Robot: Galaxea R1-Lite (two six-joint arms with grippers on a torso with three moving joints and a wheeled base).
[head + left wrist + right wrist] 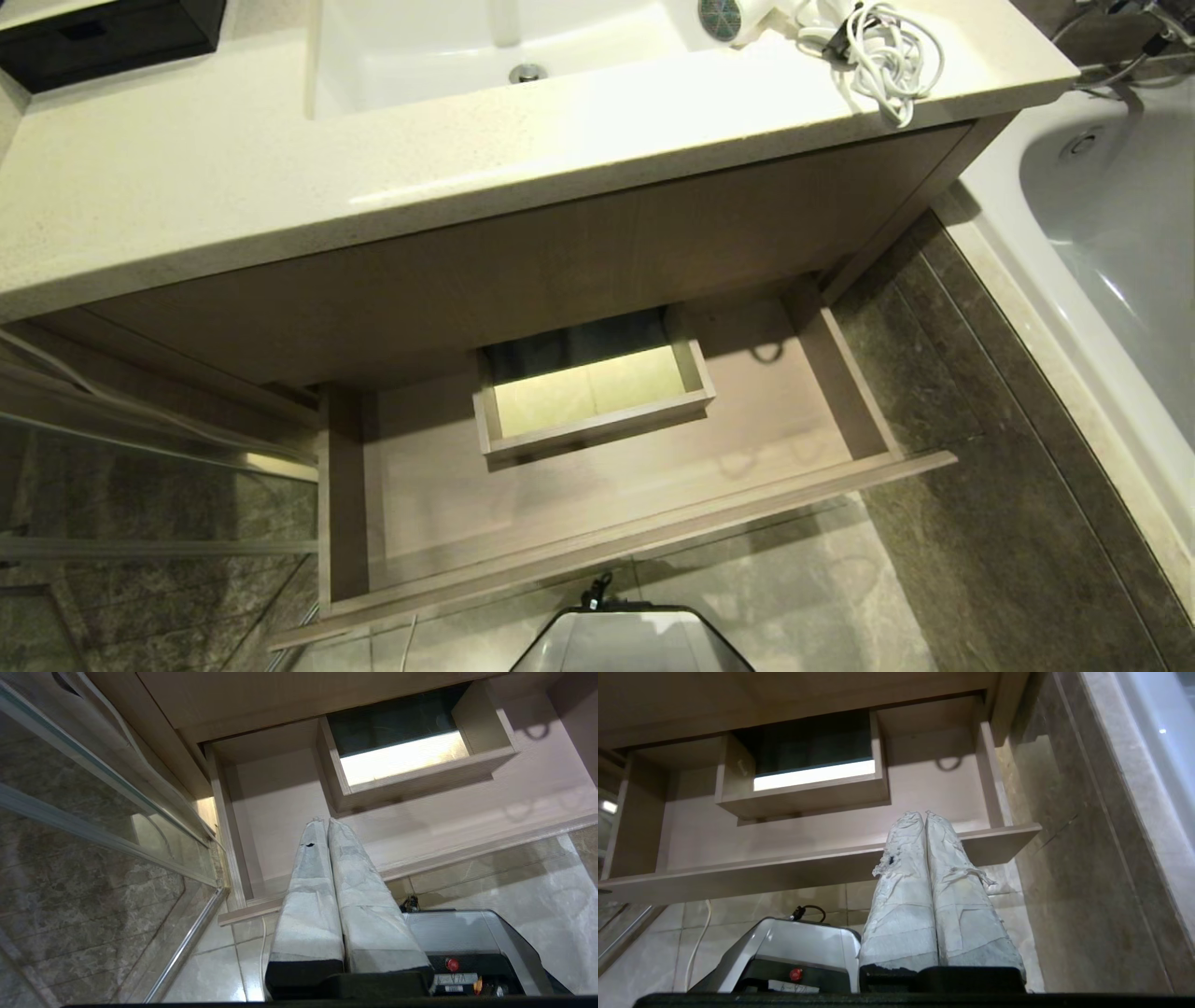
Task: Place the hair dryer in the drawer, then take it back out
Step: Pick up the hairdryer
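The hair dryer is lying at the far right of the desk, right beside the sink, its dark grille facing the basin and most of its body cut off by the edge of the head view, while its white cord is sprawling in a loose tangle towards the desk's front edge. Below, the drawer is standing pulled out and holding nothing, with the boxed cutout rising at its mid-back. Both arms are hanging higher than the drawer: the left gripper is pointing at the drawer's left half with its fingers pressed together on nothing, and the right gripper is pointing at the drawer's right half, its fingers likewise together and empty. The likeliest trouble, as I judge it, is lying in that cord: a lift by the barrel or handle alone is risking the coils dragging, snagging on the desk's edge or trailing over the drawer front. The dryer is also sitting close to the basin, so a nudge from fingers arriving closed is risking rolling it into the sink. The cutout is narrowing the free floor, so a drop at mid-back is risking the dryer perching on its rim. The bathtub is standing just to the right, crowding the right arm's swing.
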